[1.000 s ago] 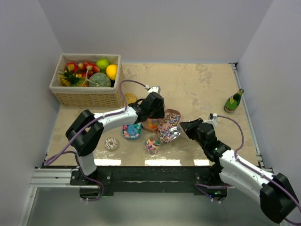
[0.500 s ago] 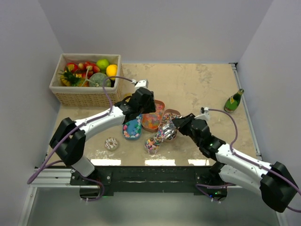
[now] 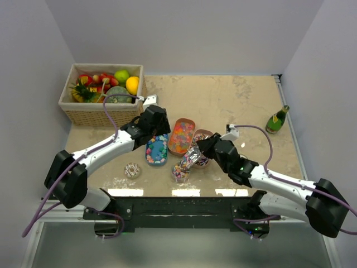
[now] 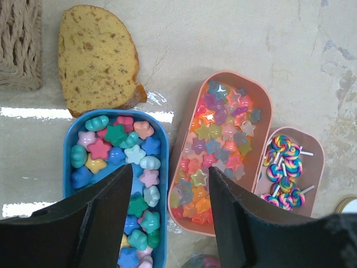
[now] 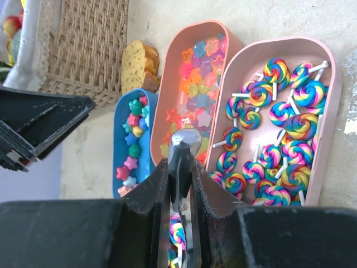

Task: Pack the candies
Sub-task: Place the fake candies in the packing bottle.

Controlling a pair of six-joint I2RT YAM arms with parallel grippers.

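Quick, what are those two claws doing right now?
Left gripper: open, holding nothing.
Right gripper: closed on a shiny candy scoop.

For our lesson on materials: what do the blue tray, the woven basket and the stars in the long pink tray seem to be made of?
The blue tray is probably moulded plastic: smooth, evenly coloured, with a slight sheen on the rim. The basket is wicker or a rope-like fibre with a matte look, and its coarse plaited strands show. The stars are glossy and translucent with bright glints. They could be plastic or gummy, and the pictures do not show which.

Bright even light, glare strips on table [image 3: 245,106], soft shadows
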